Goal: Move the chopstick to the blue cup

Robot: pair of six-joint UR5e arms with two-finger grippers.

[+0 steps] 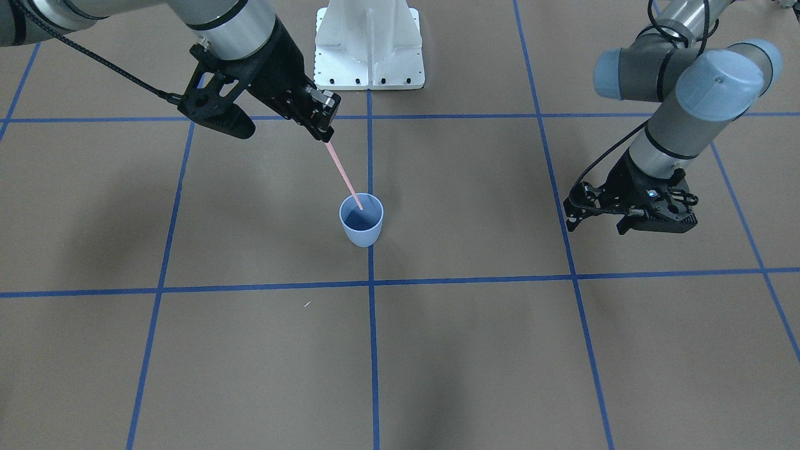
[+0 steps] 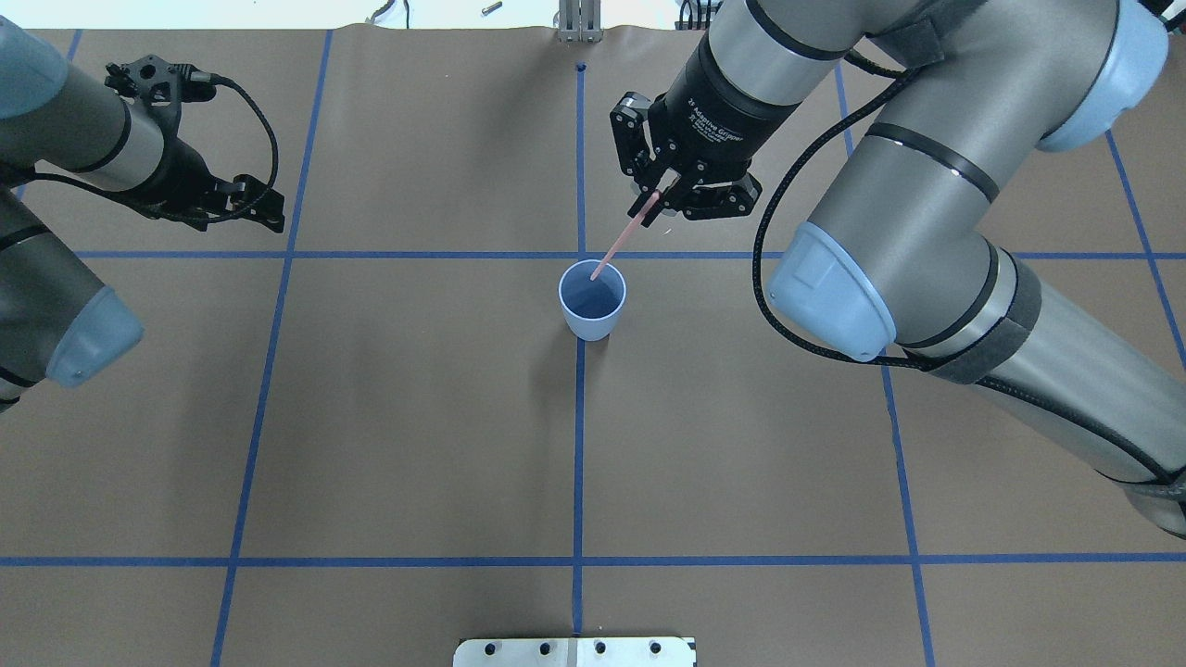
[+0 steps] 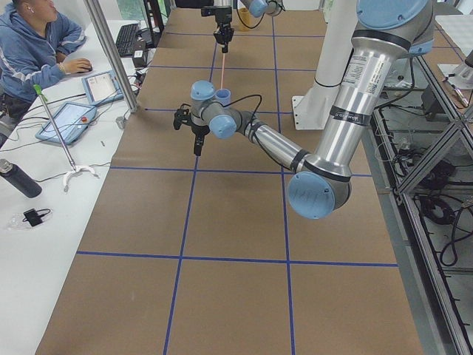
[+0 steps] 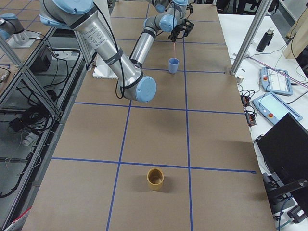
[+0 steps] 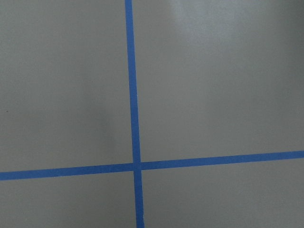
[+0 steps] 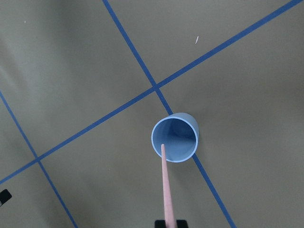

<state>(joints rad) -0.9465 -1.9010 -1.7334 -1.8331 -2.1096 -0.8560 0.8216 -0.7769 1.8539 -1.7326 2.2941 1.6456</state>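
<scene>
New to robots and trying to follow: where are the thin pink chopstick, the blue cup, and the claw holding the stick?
thin pink chopstick [image 2: 623,237]: overhead view, mid-shaft.
pale blue plastic cup [image 2: 593,330]: overhead view, outer wall.
right gripper [image 2: 656,202]: overhead view, between its fingertips.

- The cup stands mid-tabletop on the centre line, just on the robot's side of a crossing.
- The chopstick slants from the right claw down to the cup's mouth, with its tip within the rim.
- The right claw hangs above the cup, farther out and slightly right of it.
- The left claw hangs over the far left, well apart from the cup.
- The other cup stands well apart, toward the tabletop's right end.
- The base sits at the near edge, in line with the cup.
</scene>
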